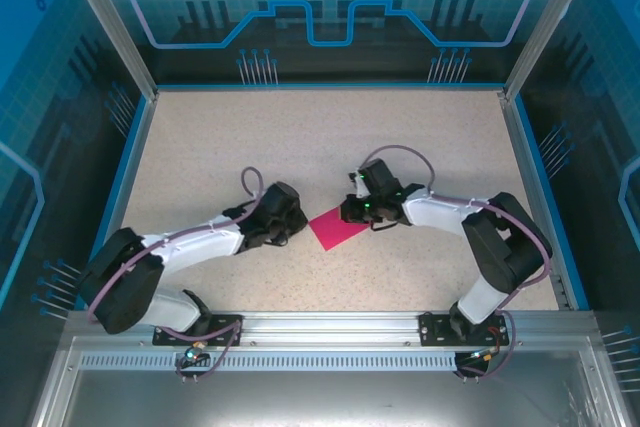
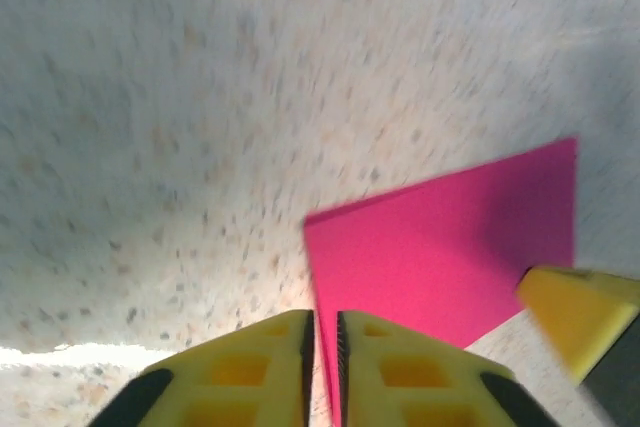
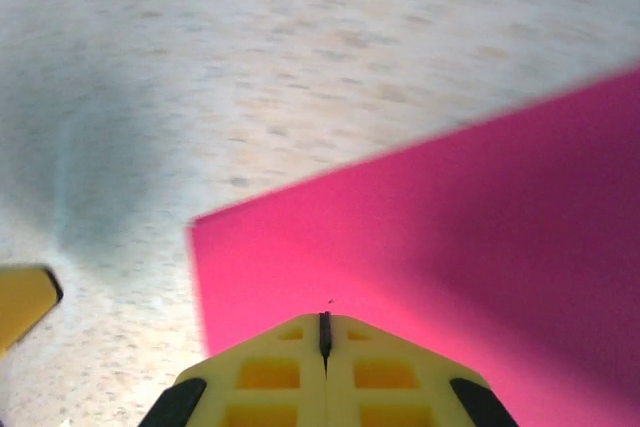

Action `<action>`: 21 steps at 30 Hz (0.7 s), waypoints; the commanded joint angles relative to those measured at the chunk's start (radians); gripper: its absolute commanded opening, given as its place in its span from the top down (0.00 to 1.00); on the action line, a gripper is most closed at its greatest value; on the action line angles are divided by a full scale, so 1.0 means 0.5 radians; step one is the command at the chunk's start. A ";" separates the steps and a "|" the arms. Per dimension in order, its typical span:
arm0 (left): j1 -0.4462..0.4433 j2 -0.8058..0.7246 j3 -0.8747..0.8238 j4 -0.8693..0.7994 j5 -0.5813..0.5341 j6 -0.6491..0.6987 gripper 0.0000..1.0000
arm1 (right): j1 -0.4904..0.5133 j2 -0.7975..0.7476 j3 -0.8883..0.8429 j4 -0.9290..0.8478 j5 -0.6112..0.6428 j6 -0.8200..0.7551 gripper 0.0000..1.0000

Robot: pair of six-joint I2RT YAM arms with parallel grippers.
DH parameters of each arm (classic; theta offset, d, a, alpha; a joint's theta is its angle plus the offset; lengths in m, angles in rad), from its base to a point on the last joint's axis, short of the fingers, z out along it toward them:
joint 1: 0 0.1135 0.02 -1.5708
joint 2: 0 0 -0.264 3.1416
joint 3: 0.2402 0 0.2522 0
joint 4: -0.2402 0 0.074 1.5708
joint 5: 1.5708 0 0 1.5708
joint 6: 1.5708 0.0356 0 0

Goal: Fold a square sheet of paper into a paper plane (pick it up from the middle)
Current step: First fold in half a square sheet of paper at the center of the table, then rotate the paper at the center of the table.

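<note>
A magenta-pink square sheet of paper (image 1: 337, 230) lay near the middle of a speckled beige worktop (image 1: 200, 147), between two robot arms. The left fingers (image 2: 250, 367), at its left edge, stood a narrow slit apart, the paper's edge running into the slit. The right fingers (image 3: 260, 372), over the sheet, were pressed together; whether they pinched the paper could not be told.

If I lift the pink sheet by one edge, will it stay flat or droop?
Probably droops: the square sheet of paper looks very thin, showing only a narrow darker rim in the left wrist view. It is likely very light, so a push may skid it across the flat table. Thin as it looks, it would probably crease under a pinch.
</note>
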 commanded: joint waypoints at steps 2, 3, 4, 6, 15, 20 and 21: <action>0.217 -0.087 0.091 -0.387 0.018 0.330 0.59 | 0.209 0.244 0.289 -0.252 0.216 -0.038 0.92; 0.260 -0.098 0.103 -0.417 0.009 0.356 0.53 | 0.245 0.305 0.346 -0.273 0.238 -0.033 0.91; 0.290 -0.106 0.113 -0.439 -0.008 0.378 0.46 | 0.275 0.359 0.400 -0.293 0.257 -0.027 0.91; 0.342 -0.107 0.133 -0.485 -0.026 0.407 0.34 | 0.319 0.445 0.496 -0.335 0.293 -0.022 0.90; 0.504 0.004 0.189 -0.548 0.047 0.521 0.11 | 0.462 0.571 0.592 -0.580 0.258 -0.227 0.86; 0.522 0.052 0.244 -0.566 0.089 0.612 0.01 | 0.535 0.419 0.343 -0.659 -0.008 -0.700 0.86; 0.524 0.066 0.251 -0.567 0.104 0.631 0.01 | 0.528 0.346 0.249 -0.660 -0.018 -0.783 0.86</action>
